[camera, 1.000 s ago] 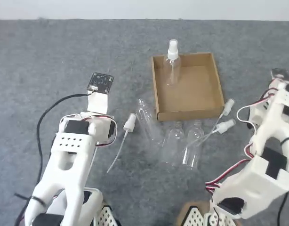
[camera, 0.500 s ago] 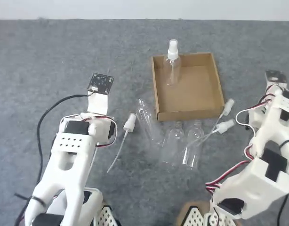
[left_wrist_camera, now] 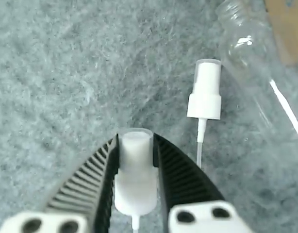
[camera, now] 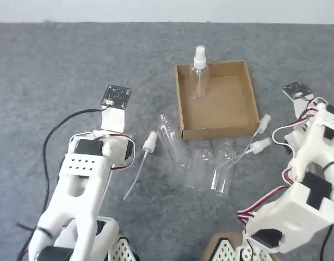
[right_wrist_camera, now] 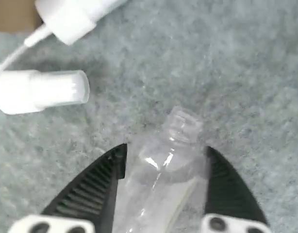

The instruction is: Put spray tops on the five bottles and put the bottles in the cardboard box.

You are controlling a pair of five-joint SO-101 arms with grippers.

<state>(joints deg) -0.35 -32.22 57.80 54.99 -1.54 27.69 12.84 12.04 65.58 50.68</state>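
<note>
Inside the box (camera: 227, 106), one capped bottle (camera: 198, 81) is found; four are left uncapped. A top (left_wrist_camera: 135, 187) is clamped in the left gripper (left_wrist_camera: 134, 141) and an open bottle (right_wrist_camera: 161, 194) is between the open jaws of the right gripper (right_wrist_camera: 165, 151). Three more bottles (camera: 198, 163) and three tops (camera: 149, 142) are laid outside the box.

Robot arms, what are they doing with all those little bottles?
They are capping bottles with spray tops and boxing them. The left gripper holds a spray top, and the right gripper is open around an uncapped bottle. One capped bottle is in the cardboard box. Three more uncapped bottles and three loose spray tops lie on the carpet near the box.
</note>
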